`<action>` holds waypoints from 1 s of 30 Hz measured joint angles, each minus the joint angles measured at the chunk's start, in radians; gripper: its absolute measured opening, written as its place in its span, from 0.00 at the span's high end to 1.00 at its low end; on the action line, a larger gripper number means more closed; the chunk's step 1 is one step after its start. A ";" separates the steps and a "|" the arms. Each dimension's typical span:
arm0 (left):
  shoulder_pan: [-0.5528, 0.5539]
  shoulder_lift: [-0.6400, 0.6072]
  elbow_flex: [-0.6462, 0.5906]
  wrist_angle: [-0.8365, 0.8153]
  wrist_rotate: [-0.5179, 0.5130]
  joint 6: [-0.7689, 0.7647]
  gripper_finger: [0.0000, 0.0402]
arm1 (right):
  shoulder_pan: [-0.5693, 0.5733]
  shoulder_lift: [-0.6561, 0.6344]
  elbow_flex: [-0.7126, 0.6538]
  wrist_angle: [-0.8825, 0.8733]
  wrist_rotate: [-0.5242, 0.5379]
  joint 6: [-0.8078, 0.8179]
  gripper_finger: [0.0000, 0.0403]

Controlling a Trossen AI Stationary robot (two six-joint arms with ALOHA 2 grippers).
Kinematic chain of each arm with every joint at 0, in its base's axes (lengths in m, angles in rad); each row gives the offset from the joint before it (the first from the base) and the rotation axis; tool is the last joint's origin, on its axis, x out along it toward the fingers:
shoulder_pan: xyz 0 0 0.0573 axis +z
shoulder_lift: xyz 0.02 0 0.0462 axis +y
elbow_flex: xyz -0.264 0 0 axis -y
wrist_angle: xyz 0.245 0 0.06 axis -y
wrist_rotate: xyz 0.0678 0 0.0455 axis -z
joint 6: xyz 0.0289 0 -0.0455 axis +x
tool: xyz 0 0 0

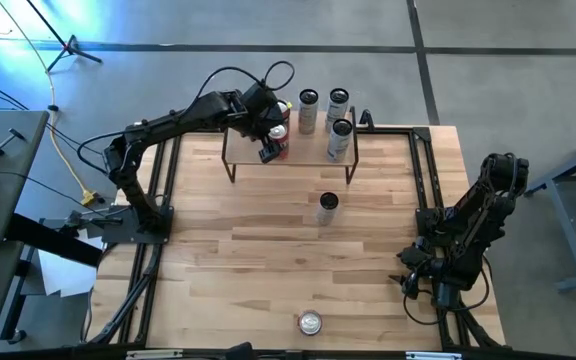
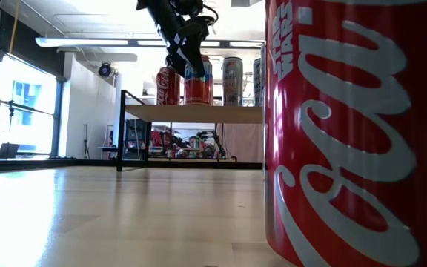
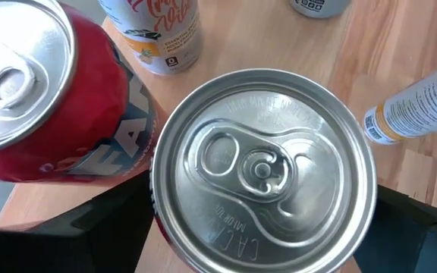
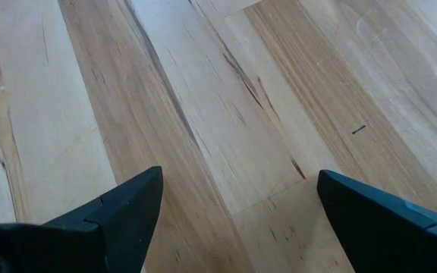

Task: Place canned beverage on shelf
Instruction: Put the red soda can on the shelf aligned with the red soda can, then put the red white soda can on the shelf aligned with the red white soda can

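Left pincer (image 1: 273,145): I see dark fingers spread either side of a round aluminium-topped can (image 3: 262,171) on the shelf (image 1: 308,158).
Right pincer (image 4: 234,220): parted, empty, over pale wood surface (image 4: 226,98).

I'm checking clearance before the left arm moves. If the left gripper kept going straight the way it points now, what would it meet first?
Most likely the can directly beneath it: the left gripper points down at its lid, fingers either side. Below that is the shelf.

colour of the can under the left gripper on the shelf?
Red body with a blue band, silver lid; the can shows best in the low view, under the left gripper.
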 joint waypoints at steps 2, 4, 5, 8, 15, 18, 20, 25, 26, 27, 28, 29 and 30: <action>0.000 0.000 0.000 0.000 0.000 -0.002 0.09 | 0.000 0.000 0.000 0.000 0.000 0.000 0.16; 0.000 0.000 0.000 -0.001 -0.004 -0.003 0.07 | 0.000 0.000 0.000 0.000 0.000 0.000 0.16; 0.000 0.000 0.000 -0.001 -0.008 -0.003 0.07 | 0.000 0.000 0.000 0.000 0.000 0.000 0.16; 0.000 -0.011 -0.002 -0.019 -0.010 -0.009 0.06 | 0.000 0.000 0.000 0.000 0.000 0.000 0.16; -0.010 -0.099 -0.002 -0.103 -0.016 -0.047 0.06 | 0.000 0.000 0.000 0.000 0.000 0.000 0.16; -0.017 -0.138 -0.002 -0.212 -0.022 -0.108 0.06 | 0.000 0.000 0.000 0.000 0.000 0.000 0.16; -0.036 -0.156 -0.002 -0.300 -0.022 -0.180 0.06 | 0.000 0.000 0.000 0.000 0.000 0.000 0.16; -0.142 -0.169 -0.002 -0.468 -0.006 -0.400 0.06 | 0.000 0.000 0.000 0.000 0.000 0.000 0.16; -0.172 -0.169 -0.002 -0.490 -0.006 -0.425 0.06 | 0.000 0.000 0.000 0.000 0.000 0.000 0.16; -0.202 -0.169 -0.002 -0.507 -0.006 -0.444 0.06 | 0.000 0.000 0.000 0.000 0.000 0.000 0.16; -0.234 -0.169 -0.002 -0.519 -0.006 -0.460 0.06 | 0.000 0.000 0.000 0.000 0.000 0.000 0.16; -0.266 -0.169 -0.002 -0.524 -0.006 -0.473 0.06 | 0.000 0.000 0.000 0.000 0.000 0.000 0.16; -0.299 -0.169 -0.002 -0.522 -0.006 -0.492 0.06 | 0.000 0.000 0.000 0.000 0.000 0.000 0.16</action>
